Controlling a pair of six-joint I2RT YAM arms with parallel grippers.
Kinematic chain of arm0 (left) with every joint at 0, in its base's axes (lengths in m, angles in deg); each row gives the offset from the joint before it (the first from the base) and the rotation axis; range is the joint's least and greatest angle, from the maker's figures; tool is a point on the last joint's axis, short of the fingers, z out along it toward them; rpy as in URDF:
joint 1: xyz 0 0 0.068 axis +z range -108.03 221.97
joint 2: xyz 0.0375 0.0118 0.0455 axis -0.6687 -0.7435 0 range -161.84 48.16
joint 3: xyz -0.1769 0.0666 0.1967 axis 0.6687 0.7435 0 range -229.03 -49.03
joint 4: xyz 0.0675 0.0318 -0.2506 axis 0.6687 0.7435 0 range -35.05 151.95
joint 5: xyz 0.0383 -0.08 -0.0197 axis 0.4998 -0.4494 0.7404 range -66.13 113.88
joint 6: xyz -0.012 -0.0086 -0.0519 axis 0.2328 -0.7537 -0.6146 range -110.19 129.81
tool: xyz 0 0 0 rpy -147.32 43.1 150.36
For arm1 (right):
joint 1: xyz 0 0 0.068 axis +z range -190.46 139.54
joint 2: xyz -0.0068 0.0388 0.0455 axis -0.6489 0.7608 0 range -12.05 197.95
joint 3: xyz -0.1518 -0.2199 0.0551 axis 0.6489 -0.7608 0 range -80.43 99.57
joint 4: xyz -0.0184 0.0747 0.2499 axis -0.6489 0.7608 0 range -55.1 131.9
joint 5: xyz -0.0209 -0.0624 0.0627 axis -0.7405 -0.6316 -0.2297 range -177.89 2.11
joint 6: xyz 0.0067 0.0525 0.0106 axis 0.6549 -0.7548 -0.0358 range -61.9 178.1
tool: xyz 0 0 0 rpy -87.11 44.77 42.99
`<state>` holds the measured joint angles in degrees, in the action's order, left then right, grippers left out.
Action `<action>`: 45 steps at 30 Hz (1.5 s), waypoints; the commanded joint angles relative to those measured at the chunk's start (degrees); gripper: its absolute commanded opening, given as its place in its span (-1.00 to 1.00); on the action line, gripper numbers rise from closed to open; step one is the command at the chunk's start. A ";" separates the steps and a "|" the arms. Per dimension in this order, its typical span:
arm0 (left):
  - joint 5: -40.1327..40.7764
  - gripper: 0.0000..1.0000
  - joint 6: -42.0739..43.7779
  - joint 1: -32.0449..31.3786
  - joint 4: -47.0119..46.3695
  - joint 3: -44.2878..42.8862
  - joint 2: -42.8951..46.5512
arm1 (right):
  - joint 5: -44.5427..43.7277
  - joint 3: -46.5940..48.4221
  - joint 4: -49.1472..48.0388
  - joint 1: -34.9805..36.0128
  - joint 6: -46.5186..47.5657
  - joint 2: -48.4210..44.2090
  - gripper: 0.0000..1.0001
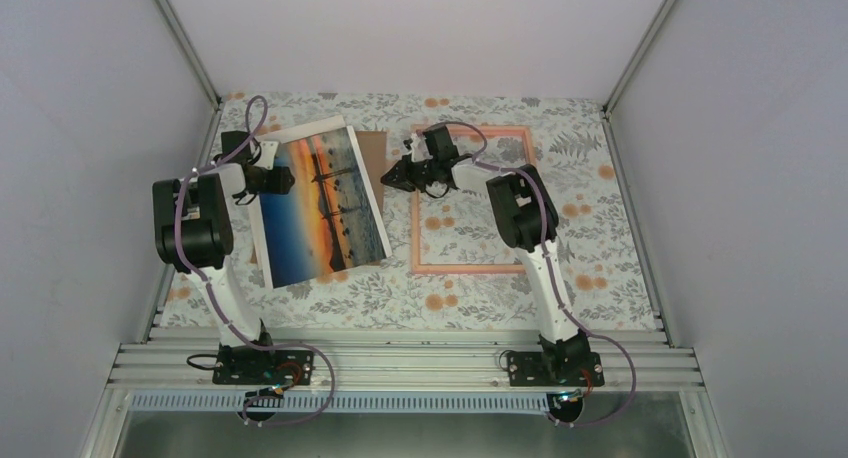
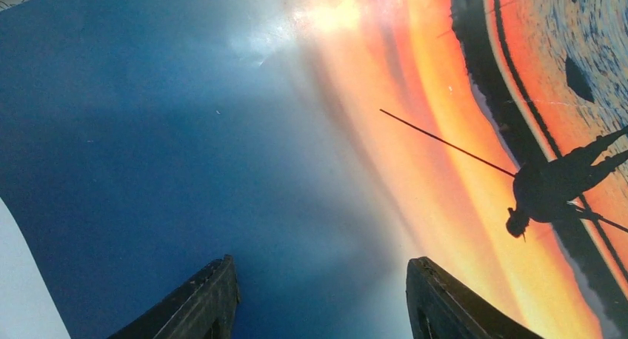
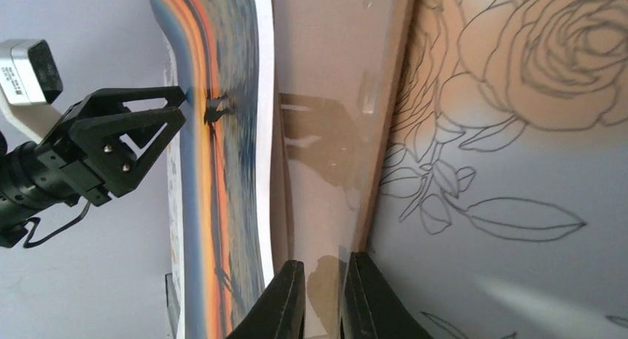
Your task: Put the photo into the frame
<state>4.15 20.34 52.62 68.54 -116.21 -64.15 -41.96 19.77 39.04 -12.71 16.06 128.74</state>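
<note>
One table (image 1: pixel 600 268) with a floral cloth is carrying everything. Next in size, the frame (image 1: pixel 470 269) is lying flat and empty at the right, long axis running near to far, cloth showing through its opening.

The photo (image 1: pixel 320 203) is sitting left of the frame, not in it. It is print side up, with its long axis running near to far and the far end leaning slightly left. The blue is facing the left arm, the orange facing the frame. Its right part is overlapping a brown board (image 1: pixel 372 150) lying between photo and frame.

The left gripper (image 2: pixel 320 263) is hanging with fingers spread over the blue area, probably steadying the sheet rather than gripping it. The right gripper (image 3: pixel 323 263) is closing with its fingers nearly together on the board's edge, likely to pull the board clear of the photo. The photo's white edge is curling up just beside it.
</note>
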 commanded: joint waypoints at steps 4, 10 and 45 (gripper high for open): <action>-1.02 0.15 0.02 -1.43 7.40 2.08 -4.49 | 2.98 -2.73 -4.15 1.13 -2.66 -4.50 -0.72; -1.03 0.16 -0.05 -1.41 7.43 2.01 -4.56 | 0.83 -4.38 -3.78 1.18 -2.43 -7.95 -0.61; -3.96 0.99 1.92 0.14 5.88 1.26 5.53 | 4.11 -4.24 -9.80 -0.05 -8.15 -5.97 -0.93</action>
<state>0.81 21.76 52.21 70.77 -116.34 -62.67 -39.47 18.02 32.57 -11.95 8.23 127.87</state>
